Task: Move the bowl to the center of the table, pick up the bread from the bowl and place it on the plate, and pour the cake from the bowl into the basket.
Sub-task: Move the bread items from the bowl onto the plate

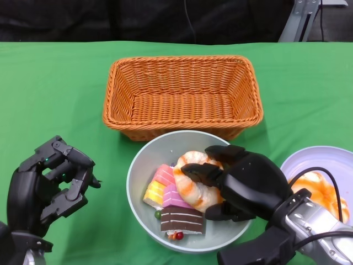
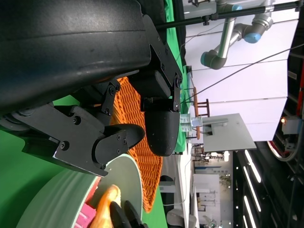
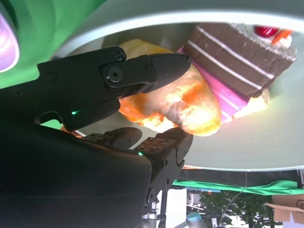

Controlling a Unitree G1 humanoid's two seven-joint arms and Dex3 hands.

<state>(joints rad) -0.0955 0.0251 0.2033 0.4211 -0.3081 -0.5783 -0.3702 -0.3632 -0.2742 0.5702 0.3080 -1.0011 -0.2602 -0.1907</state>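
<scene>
Right hand (image 1: 242, 182) closing over the bread (image 1: 193, 185) inside the bowl (image 1: 144, 160).
Its fingers sit above and below the loaf, touching it; whether the hold is firm I cannot tell. A good lift goes straight up, clear of the cake slices (image 1: 179, 212) just beside the fingertips, then towards the plate (image 1: 314, 160) behind the wrist. The left hand (image 1: 52, 179), well apart, is loosely curled and empty.
</scene>
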